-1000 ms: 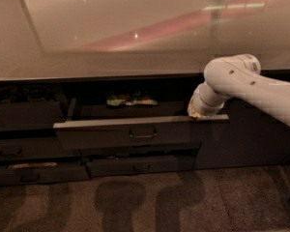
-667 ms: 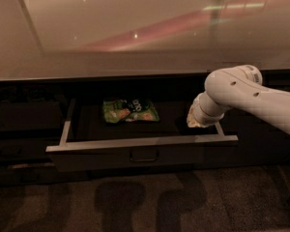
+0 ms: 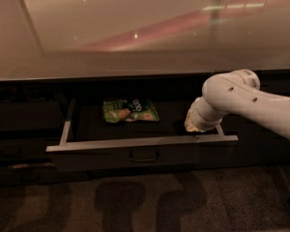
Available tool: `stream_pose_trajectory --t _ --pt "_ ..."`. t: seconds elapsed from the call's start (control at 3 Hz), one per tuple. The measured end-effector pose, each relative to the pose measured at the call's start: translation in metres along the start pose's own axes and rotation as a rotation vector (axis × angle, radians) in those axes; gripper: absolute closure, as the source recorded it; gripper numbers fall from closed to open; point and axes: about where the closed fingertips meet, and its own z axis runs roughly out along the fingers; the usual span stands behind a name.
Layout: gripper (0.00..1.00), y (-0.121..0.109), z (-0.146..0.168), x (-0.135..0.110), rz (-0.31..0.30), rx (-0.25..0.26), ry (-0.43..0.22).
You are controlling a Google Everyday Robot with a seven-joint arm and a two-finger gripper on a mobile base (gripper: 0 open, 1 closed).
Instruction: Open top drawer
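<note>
Here we are at the cabinet, and the top drawer (image 3: 87,143) stands well out from the dark front, its pale rim running left to right across the middle of the view and its pale side rails reaching back under the counter (image 3: 135,33). The small black loop handle (image 3: 144,155) sits in the centre of the dark drawer front, with nothing touching it. Inside, on the dark floor of the drawer, lies a green snack bag (image 3: 130,111), flat, left of centre and towards the back. The white arm (image 3: 251,98) comes in from the right edge, bends at a rounded joint and drops down into the drawer's right end. The gripper (image 3: 193,126) is low there, just behind the front rim and close to the right rail, well apart from the bag. Open or closed, I cannot tell: the arm's own bulk hides its tip. Below, narrower dark drawers (image 3: 19,153) show at the left, partly open. The grey carpet (image 3: 222,202) carries soft dark shadows in front of the cabinet.
</note>
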Motion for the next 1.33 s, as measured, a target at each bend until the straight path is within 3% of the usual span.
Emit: stream_pose_trajectory --t 0.67,1.33 --pt "1.0 0.027 -0.003 -0.013 -0.035 0.028 0.022" --pt "1.0 0.036 -0.003 -0.018 -0.038 0.05 0.039"
